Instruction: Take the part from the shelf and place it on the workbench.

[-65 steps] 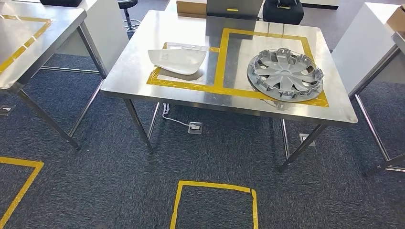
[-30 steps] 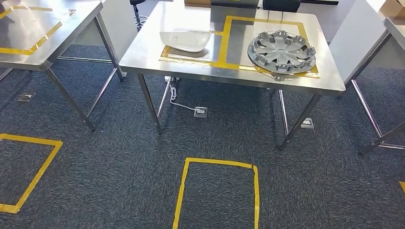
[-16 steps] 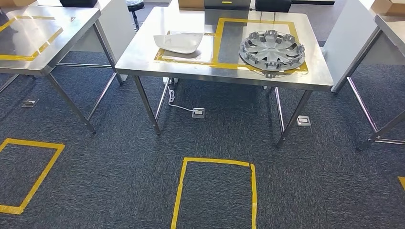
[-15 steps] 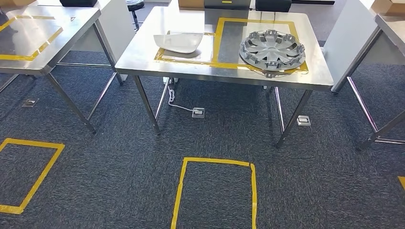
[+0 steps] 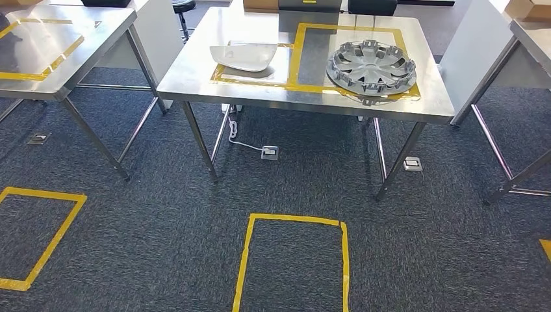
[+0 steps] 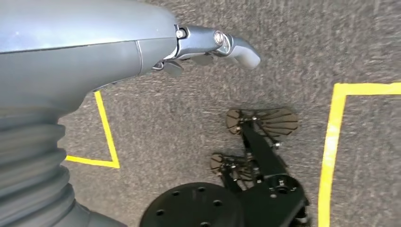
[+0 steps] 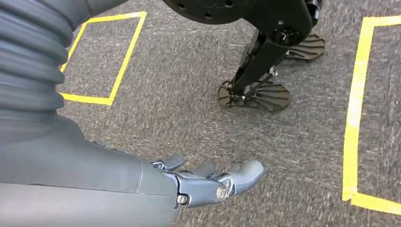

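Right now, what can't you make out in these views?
- Shelf: outside the head view.
- Black items behind the workbench: cut by the top edge.
- Left robot hand: cover hides most fingers.
- Hubcap clips: too small.

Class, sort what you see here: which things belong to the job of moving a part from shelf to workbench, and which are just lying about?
Belongs to the job:
workbench
wheel cover, on the workbench
white part, on the workbench
left robot hand, holding nothing
right robot hand, holding nothing

Just lying about:
side table
white cable
floor tape square
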Available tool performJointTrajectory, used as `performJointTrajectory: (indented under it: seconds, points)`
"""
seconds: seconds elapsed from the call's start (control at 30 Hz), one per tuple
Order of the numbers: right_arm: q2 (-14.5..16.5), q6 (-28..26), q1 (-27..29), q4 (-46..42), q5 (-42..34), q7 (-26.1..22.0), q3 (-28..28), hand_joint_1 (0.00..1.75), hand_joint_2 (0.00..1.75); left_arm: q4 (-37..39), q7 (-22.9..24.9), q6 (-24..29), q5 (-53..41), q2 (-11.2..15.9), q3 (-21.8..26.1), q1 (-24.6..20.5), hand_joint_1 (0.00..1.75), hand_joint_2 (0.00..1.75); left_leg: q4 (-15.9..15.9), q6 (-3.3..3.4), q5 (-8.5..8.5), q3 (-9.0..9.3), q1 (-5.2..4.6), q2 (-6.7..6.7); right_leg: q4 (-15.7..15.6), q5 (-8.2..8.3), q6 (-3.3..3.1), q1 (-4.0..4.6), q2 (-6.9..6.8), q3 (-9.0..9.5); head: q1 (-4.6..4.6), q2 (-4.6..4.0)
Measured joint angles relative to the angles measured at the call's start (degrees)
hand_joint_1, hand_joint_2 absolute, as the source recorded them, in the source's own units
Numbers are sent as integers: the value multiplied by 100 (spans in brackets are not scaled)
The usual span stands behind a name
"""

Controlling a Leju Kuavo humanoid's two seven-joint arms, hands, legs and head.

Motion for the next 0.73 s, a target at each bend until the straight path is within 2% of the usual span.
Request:
performJointTrajectory:
  seconds: [0.23, 0.37, 0.73]
  points:
    - [5, -240, 100, -3, -862, 190, 784, 0, 175, 212, 28, 387, 559, 108, -632, 11, 0, 175, 5, 6, 5, -7, -1, 0, 0, 7, 8, -1, 0, -4, -1, 0]
    - [14, -379, 156, -23, -1363, 303, 1244, 0, 0, 352, 52, 609, 880, 183, -1029, 27, 0, 0, 7, 7, 5, -11, -2, -1, 0, 8, 10, -1, 0, -6, 0, 0]
    - [63, -735, 307, -147, -2656, 589, 2426, 0, 0, 725, 114, 1185, 1723, 386, -2104, 95, 0, 0, 10, 7, 5, -20, -2, 0, 0, 9, 11, -1, 0, -13, 0, 0]
